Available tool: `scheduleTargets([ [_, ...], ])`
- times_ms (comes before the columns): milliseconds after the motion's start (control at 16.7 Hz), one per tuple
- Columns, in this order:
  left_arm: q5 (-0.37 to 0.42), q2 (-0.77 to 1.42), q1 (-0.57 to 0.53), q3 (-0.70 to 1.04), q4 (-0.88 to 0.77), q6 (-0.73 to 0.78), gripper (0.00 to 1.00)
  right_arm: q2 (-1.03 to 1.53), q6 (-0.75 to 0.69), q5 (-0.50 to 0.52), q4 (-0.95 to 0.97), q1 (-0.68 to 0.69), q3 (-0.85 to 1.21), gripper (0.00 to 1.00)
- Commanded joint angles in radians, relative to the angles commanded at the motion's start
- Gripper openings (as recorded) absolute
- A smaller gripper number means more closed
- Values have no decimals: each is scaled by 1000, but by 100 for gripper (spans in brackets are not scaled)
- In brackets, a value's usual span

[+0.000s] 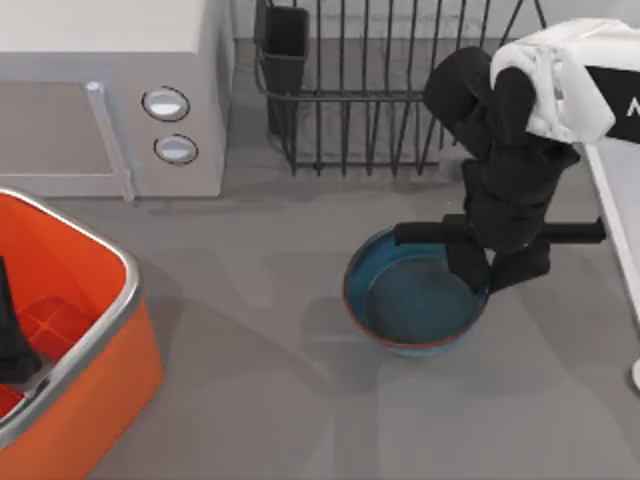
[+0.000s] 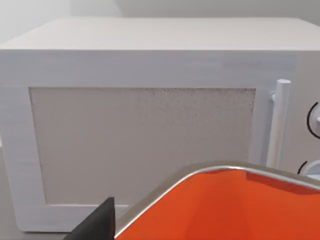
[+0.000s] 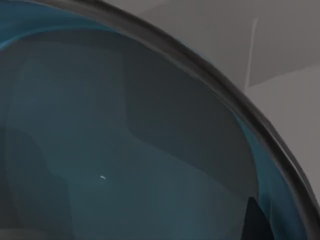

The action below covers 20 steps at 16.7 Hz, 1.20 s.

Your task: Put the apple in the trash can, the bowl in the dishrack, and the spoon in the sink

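Grey table (image 1: 260,330), lit evenly. Right gripper (image 1: 480,275) sits at the right rim of the one bowl (image 1: 410,305); whether its jaws are clenched on the rim or released cannot be told. Bowl stands mid-table, nothing visible inside it; the right wrist view looks into its blue-grey inside. One dishrack (image 1: 380,90) behind the bowl, one black utensil cup (image 1: 286,40) at its corner. One white microwave (image 1: 110,90), two knobs. One trash can (image 1: 90,340) at left, with the left arm (image 1: 12,345) inside it.
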Motion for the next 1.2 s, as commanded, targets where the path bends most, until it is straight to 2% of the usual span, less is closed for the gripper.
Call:
scheduleTargets([
  [300, 0, 0, 0, 0, 0, 0, 100, -48, -2, 0, -196, -3, 128, 0],
  [720, 0, 0, 0, 0, 0, 0, 100, -65, -10, 10, -206, 7, 149, 0],
  [960, 0, 0, 0, 0, 0, 0, 100, -117, -79, 138, -71, 89, 133, 0],
  [1200, 0, 0, 0, 0, 0, 0, 100, -208, -186, 371, 203, 213, 96, 0],
])
